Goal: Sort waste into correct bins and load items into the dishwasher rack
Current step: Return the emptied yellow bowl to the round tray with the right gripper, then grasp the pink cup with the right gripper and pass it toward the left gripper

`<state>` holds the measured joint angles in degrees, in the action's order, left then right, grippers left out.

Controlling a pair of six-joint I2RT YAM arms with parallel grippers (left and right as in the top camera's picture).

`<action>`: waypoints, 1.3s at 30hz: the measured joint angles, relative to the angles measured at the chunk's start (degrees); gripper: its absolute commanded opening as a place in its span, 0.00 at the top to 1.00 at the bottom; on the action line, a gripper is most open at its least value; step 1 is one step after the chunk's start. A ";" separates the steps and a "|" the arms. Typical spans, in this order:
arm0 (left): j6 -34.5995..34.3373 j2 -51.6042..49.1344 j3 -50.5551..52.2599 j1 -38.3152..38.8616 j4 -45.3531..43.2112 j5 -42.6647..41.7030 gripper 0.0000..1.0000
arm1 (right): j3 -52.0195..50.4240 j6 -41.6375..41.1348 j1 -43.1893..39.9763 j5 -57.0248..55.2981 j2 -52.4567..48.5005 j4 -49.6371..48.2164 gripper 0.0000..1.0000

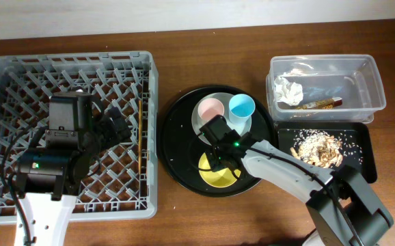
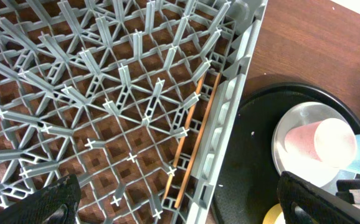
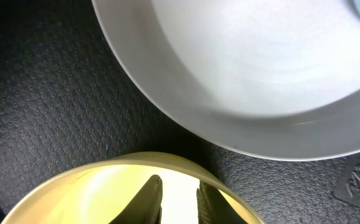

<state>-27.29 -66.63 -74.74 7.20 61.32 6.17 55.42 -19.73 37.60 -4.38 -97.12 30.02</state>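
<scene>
The grey dishwasher rack [image 1: 20,75] fills the left side. Brown chopsticks [image 1: 140,137] lie in it along its right wall and also show in the left wrist view [image 2: 189,134]. My left gripper [image 2: 177,199] is open and empty above the rack's right edge. On the round black tray [image 1: 177,164] stand the grey-white plate [image 1: 201,126], with the pink cup [image 1: 211,109] and the light-blue cup [image 1: 241,107] on it, and the yellow bowl [image 1: 219,176]. My right gripper [image 3: 179,199] has its fingers nearly together at the bowl's [image 3: 74,193] far rim, beside the plate [image 3: 248,68].
The clear tub [image 1: 324,82] at the back right holds the white tissue [image 1: 290,91] and the gold-brown wrapper [image 1: 320,104]. The shallow black tray [image 1: 361,147] in front of it holds the beige food scraps [image 1: 318,147]. The rack's wall [image 2: 230,118] stands between the chopsticks and the round tray.
</scene>
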 measured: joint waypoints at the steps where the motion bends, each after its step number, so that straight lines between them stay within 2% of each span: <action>1: 0.00 0.00 0.00 0.00 0.02 0.00 0.01 | 0.74 0.04 0.00 -0.11 0.00 1.64 0.80; 3: 0.00 0.00 0.00 0.00 0.17 0.00 0.01 | 3.41 0.04 0.00 0.61 -0.02 6.60 0.80; 4: 0.00 0.00 0.00 0.00 0.17 0.00 0.01 | 5.64 0.07 0.00 1.44 0.11 11.17 0.74; 5: 0.00 0.00 0.00 0.00 0.28 0.00 0.01 | 8.57 0.26 0.00 2.27 0.66 15.15 0.54; 6: 0.00 0.00 0.00 0.00 0.26 -0.02 0.01 | 13.51 1.97 0.00 3.63 1.97 20.70 0.49; 8: 0.00 0.00 0.00 0.00 0.35 0.00 0.01 | 21.27 4.68 0.00 4.57 4.09 24.98 0.45; 10: 0.00 0.00 0.00 0.00 0.42 0.00 0.01 | 28.72 8.13 0.00 4.44 6.38 25.88 0.45; 13: 0.00 0.00 0.00 0.00 0.37 0.00 0.01 | 30.29 12.00 0.00 4.22 6.75 24.02 0.45; 19: 0.00 0.00 0.00 0.00 0.37 0.00 0.01 | 30.21 14.40 0.00 3.08 -3.45 16.81 0.39; 24: 0.00 0.00 0.00 0.00 0.42 0.00 0.01 | 29.94 14.86 0.00 -4.35 -11.34 11.87 0.39; 25: 0.00 0.00 0.00 0.00 0.42 0.00 0.01 | 29.92 14.88 0.00 -5.55 -12.17 11.65 0.40; 27: 0.00 0.00 0.00 0.00 0.44 0.00 0.01 | 29.90 15.15 0.00 -7.30 -14.25 11.04 0.48; 30: 0.00 0.00 0.00 0.00 0.42 0.00 0.01 | 29.88 15.23 0.00 -8.28 -15.28 11.13 0.50; 32: 0.00 0.00 0.00 0.00 0.42 0.00 0.01 | 29.88 15.23 0.00 -8.28 -15.28 12.15 0.69; 34: 0.00 0.00 0.00 0.00 0.44 0.00 0.01 | 29.88 15.21 0.00 -8.39 -15.30 13.18 0.96; 39: 0.00 0.00 0.00 0.00 0.48 0.00 0.01 | 31.98 16.02 0.00 -8.46 -14.91 17.59 0.96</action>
<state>-27.29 -66.63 -74.74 7.20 61.80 6.17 87.39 -3.70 37.60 -12.84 -112.03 47.62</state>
